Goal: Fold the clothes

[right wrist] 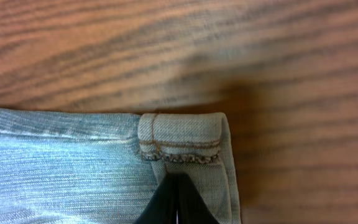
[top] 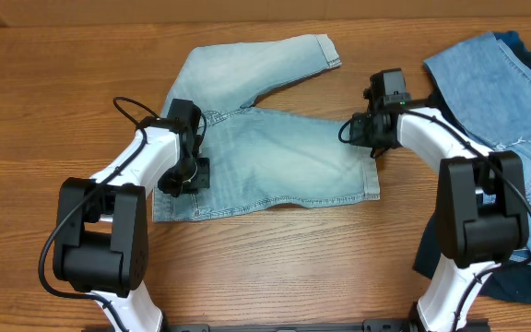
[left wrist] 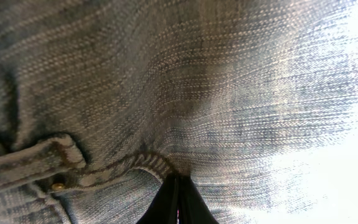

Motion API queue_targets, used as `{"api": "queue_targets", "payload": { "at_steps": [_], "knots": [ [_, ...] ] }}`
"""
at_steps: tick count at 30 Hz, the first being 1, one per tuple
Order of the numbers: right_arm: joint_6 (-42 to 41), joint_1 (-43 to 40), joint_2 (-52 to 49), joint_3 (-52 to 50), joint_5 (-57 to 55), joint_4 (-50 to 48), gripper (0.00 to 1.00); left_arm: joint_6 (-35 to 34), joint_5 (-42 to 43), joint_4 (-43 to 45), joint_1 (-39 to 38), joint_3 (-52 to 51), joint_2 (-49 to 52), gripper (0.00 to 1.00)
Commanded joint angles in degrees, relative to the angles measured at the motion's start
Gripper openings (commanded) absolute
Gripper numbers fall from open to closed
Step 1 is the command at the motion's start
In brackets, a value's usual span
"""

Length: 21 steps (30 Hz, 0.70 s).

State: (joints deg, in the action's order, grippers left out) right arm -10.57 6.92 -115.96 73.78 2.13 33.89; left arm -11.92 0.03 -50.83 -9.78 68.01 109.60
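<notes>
Denim is held in both pairs of jaws. The left jaws are fully closed, pinching puckered cloth of the pale denim shorts [top: 275, 157] near a brass rivet [left wrist: 58, 185]. The right jaws are fully closed on the turned-over hem corner [right wrist: 179, 140] of the same garment. Count: one pair of shorts, spread flat mid-tabletop with one leg angled toward the far edge. One pair of ripped jeans [top: 496, 92] and one dark navy cloth [top: 524, 281] lie at the right, apart from the shorts. Tabletop [top: 63, 74]: brown wood grain.
</notes>
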Motion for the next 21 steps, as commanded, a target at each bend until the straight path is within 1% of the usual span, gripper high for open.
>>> {"api": "queue_targets", "payload": {
  "at_steps": [1, 4, 9, 14, 17, 21],
  "knots": [
    [-3.4, -0.6, -5.6, -11.8, -4.0, 4.4, 0.04, 1.6, 1.4, -1.3, -0.5, -3.2, 3.1, 0.04],
    [-5.8, -2.1, -5.6, -13.5, -5.0, 6.1, 0.04, 1.6, -0.5, -3.4, -0.5, -3.2, 3.1, 0.04],
    [-6.0, -4.9, -5.4, -13.5, -4.3, 11.3, 0.04, 1.6, -2.0, -7.4, -0.5, -3.2, 2.7, 0.04],
    [-6.2, -4.6, -2.5, -13.8, -2.3, 14.4, 0.04, 1.7, -1.9, -8.9, -1.1, -3.5, -3.6, 0.04],
    [-6.3, -4.6, 1.0, -17.2, 0.6, 12.5, 0.04, 1.7, -1.9, -6.7, -1.2, -8.2, -9.9, 0.04],
    [-8.2, -4.6, 6.9, -24.8, 2.9, 8.5, 0.04, 1.6, 1.6, -1.9, -1.2, -15.6, -16.2, 0.04]
  ]
}}
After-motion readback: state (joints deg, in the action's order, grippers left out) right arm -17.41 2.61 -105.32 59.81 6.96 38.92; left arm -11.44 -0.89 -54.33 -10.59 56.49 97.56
